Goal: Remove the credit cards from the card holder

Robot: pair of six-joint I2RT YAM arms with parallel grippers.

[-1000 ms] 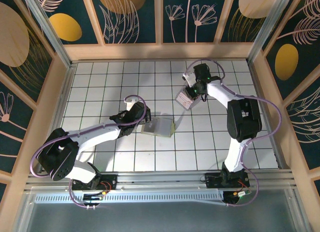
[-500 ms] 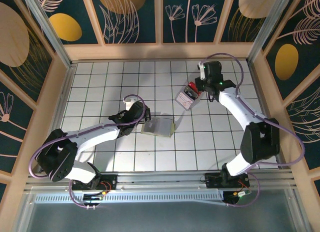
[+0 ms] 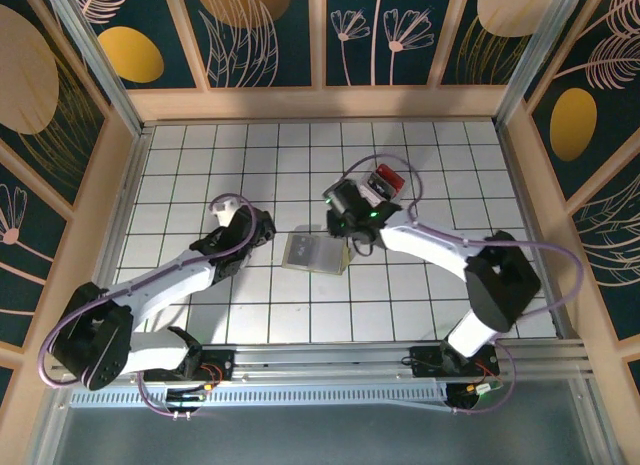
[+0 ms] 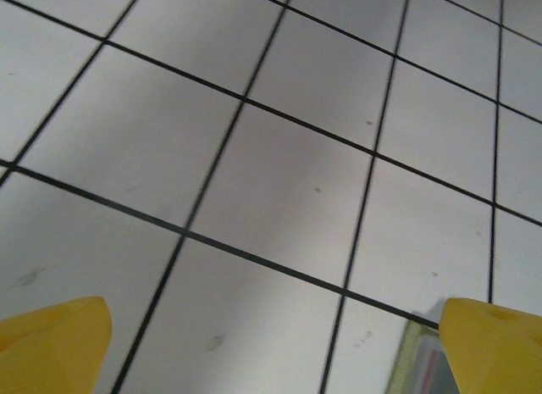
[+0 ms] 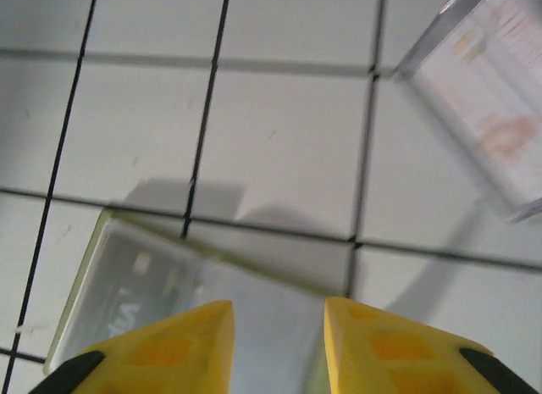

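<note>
With removed cards [image 3: 384, 181] on the table [image 3: 200, 165] and the card holder [image 3: 318, 253] apparently not yet emptied, left gripper [image 4: 273, 322] and right gripper [image 5: 278, 313] stand open, empty.

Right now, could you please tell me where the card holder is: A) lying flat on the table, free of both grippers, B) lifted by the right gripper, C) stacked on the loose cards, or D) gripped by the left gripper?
A: the card holder lies flat on the table. The left gripper is wide open beside it, and the right gripper is open above its edge with nothing between its fingers.
</note>
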